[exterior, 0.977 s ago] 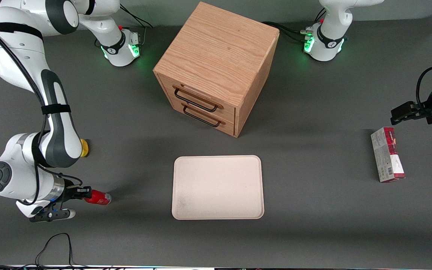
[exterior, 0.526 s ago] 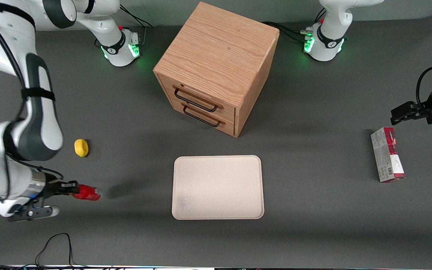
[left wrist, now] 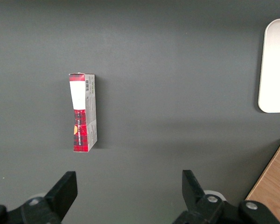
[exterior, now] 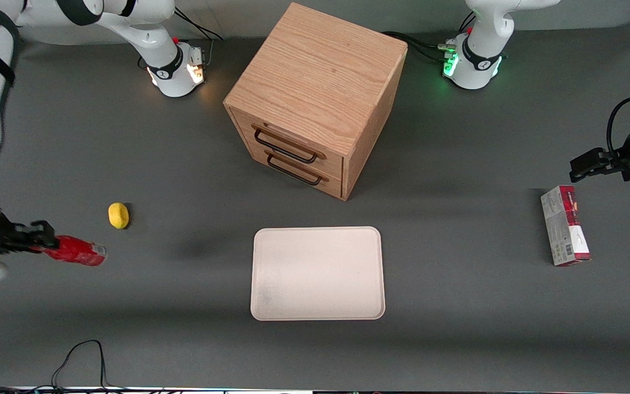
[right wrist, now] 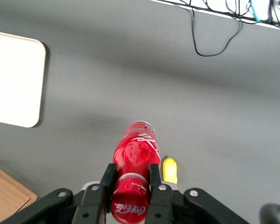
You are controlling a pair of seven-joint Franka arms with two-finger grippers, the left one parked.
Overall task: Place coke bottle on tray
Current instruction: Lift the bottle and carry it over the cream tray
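Observation:
The coke bottle [exterior: 77,251] is a glossy red bottle with a silvery base, held lengthwise in the air above the table at the working arm's end. My gripper [exterior: 46,241] is shut on its capped end; in the right wrist view both black fingers [right wrist: 108,181] squeeze the coke bottle [right wrist: 134,154] just under the cap, base pointing away from the camera. The cream-white tray [exterior: 318,272] lies flat in the middle of the table, in front of the cabinet, well apart from the bottle. A corner of the tray [right wrist: 16,79] shows in the wrist view.
A small yellow lemon [exterior: 118,215] lies on the table just farther from the front camera than the bottle. The wooden two-drawer cabinet [exterior: 315,98] stands mid-table. A red-and-grey carton [exterior: 565,232] lies toward the parked arm's end. A black cable [exterior: 82,355] loops near the front edge.
My gripper has lifted the coke bottle off the table and carried it up and outward toward the working arm's end. The arm has swung clear of the lemon, uncovering it.

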